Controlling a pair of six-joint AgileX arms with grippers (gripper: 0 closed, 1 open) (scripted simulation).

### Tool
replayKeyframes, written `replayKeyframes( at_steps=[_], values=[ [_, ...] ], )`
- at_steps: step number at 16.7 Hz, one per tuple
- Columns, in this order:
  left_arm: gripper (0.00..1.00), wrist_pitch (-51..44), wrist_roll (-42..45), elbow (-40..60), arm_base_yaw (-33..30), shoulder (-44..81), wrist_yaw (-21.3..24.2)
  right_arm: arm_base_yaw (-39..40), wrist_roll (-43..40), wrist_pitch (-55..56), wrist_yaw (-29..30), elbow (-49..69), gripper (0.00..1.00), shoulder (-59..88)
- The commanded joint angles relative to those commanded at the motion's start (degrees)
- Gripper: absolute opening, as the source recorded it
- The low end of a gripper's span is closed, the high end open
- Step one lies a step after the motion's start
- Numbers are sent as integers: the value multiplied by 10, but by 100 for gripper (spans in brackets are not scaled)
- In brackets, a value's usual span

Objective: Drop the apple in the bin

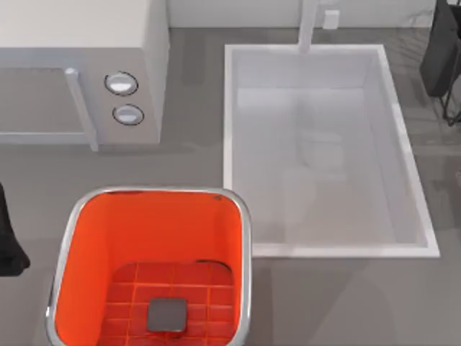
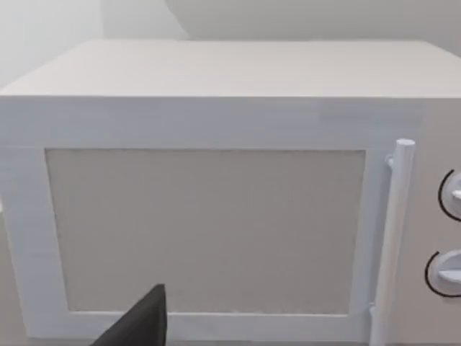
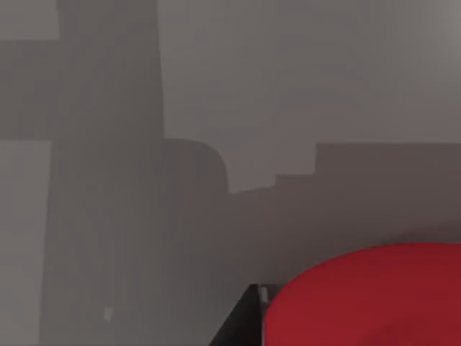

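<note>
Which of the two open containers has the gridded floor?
The orange bin at the table's front left, with its silver rim; the white sink basin behind and to its right is smooth inside.

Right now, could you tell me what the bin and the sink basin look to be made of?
The bin looks like glossy orange plastic inside, topped by a polished metal-looking rim that reflects light; its gridded floor has a dull grey square. The sink basin looks like smooth white ceramic or enamel, plain and faintly glossy, though that stays uncertain.

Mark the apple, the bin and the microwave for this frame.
apple (image 3: 367, 299): right wrist view, on its red skin, close to the camera.
bin (image 1: 155, 234): top view, on the bare orange back wall inside.
microwave (image 2: 205, 227): left wrist view, on the middle of the door panel.
</note>
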Motion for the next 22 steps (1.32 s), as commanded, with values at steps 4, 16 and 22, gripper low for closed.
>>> replayKeyframes(
  at_steps=[4, 16, 22],
  values=[
    [100, 0, 0, 0, 0, 0, 0, -2, 0, -67, 0, 61, 0, -11],
    [100, 0, 0, 0, 0, 0, 0, -2, -4, -319, 0, 248, 0, -71],
    [100, 0, 0, 0, 0, 0, 0, 61, -16, -355, -4, 311, 0, -23]
  ],
)
